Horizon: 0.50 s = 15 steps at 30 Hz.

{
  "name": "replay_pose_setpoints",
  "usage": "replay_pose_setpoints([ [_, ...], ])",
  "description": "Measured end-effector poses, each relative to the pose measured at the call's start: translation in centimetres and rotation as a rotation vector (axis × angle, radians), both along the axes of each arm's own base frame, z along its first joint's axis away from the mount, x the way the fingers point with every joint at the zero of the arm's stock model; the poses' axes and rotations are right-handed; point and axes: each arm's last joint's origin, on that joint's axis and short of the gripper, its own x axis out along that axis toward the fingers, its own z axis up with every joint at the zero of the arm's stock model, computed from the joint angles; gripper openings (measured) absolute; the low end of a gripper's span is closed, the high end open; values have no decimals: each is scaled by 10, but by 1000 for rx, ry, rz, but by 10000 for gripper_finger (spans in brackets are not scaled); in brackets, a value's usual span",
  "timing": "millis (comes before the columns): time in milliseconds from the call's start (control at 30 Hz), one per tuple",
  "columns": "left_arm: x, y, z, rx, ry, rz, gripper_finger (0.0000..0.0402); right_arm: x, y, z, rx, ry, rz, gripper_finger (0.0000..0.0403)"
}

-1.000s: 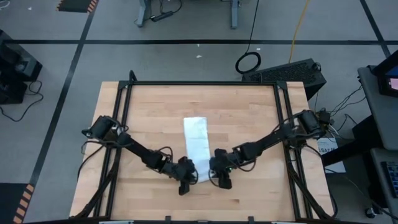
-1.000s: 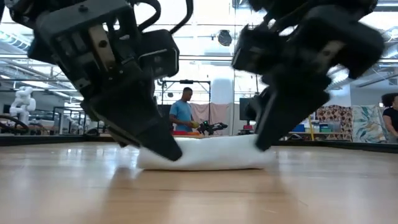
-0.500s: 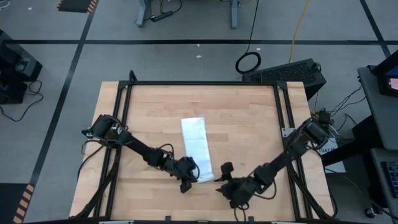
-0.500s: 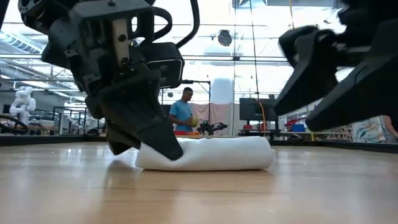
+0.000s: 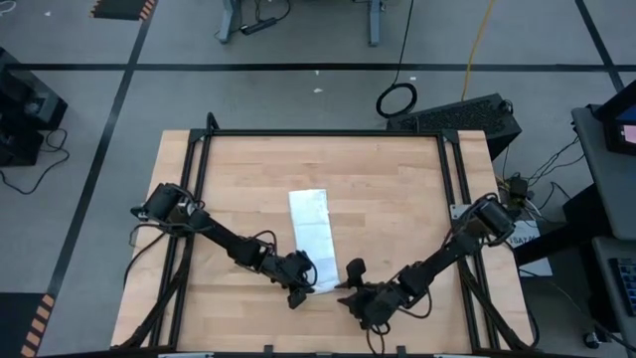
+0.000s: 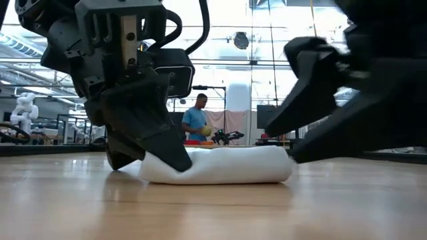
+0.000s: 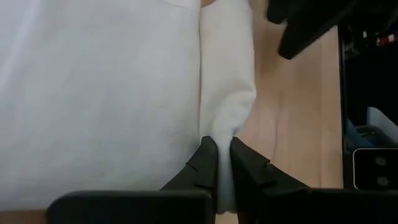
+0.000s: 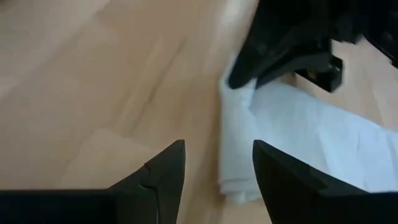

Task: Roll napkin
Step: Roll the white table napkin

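High view: napkin [image 5: 314, 237] a long white strip on the wooden bench [image 5: 397, 189], running from mid-bench toward the near edge, near end thickened into a short roll. Left hand [image 5: 297, 285] at that near end, on its left side. Right hand [image 5: 350, 281] just right of the roll, apart from the cloth, arm reaching in from the right edge.

Low view: adds the roll's profile, a plump white cylinder [image 6: 220, 165] lying flat on the bench, not readable from above. Left hand [image 6: 167, 155] pressed down onto the roll's left end, tips buried in the fabric. Right hand [image 6: 287, 143] raised off the bench to the right of the roll, a gap between it and the cloth. Beyond the bench, a person [image 6: 197, 121] in a blue shirt standing far off in the room.

Left wrist view: shows the grip itself. Fingers [image 7: 206, 163] nearly together, pinching a thin fold of napkin [image 7: 112, 93] at the edge of the roll. Part of the right arm at the far corner.

Right wrist view: fingers [image 8: 166, 171] part open, bare wood and the napkin's edge between them, nothing held. Napkin [image 8: 298, 130] lying ahead of the tips, rolled end nearest, left hand [image 8: 249, 71] clamped on it farther off.
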Motion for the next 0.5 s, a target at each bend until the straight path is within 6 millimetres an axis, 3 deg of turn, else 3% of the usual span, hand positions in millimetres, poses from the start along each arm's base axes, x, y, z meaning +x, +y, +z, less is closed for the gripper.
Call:
replay_pose_setpoints([
  [233,0,1,0,-11,6,15,26,9,-13,-1,38,34,10,157],
  [500,0,2,-1,-10,9,19,26,21,-31,-2,144,76,-12,103],
])
